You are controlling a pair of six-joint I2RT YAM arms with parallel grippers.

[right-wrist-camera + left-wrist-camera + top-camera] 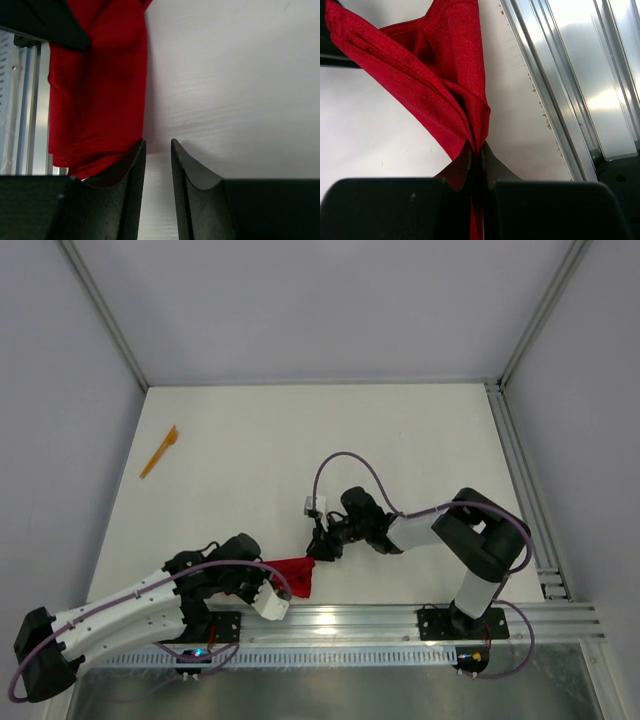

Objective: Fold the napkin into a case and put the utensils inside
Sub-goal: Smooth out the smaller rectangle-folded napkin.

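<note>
Red cloth is bunched just off the aluminium rail (400,618): the napkin (297,575) sits crumpled on the table (350,440) right beside the rail, nowhere near a flat pouch yet. Only one utensil (158,452) shows, an orange piece lying well away from the rail, off towards the left wall. I cannot find a second one.

My left gripper (477,148) is pinched tight on a gathered corner of the napkin, and the fabric fans away from its tips in folds. My right gripper (158,146) has its jaws a little apart with bare table between them. The cloth lies against the outside of one finger (125,190), not in the gap, so it holds nothing.

I judge the step to be getting a second grip so I can spread the cloth flat. To do that well, I'd shift the right gripper sideways until a single edge of the napkin, not the whole wad, sits between the fingers. Then I'd close and draw the two grips apart, away from the rail, where there is room to lay it out.

Along the rail my left arm lies low, wrist turned toward the napkin. From its base by the rail my right arm folds back, elbow raised, forearm reaching low to the napkin from the other side.
</note>
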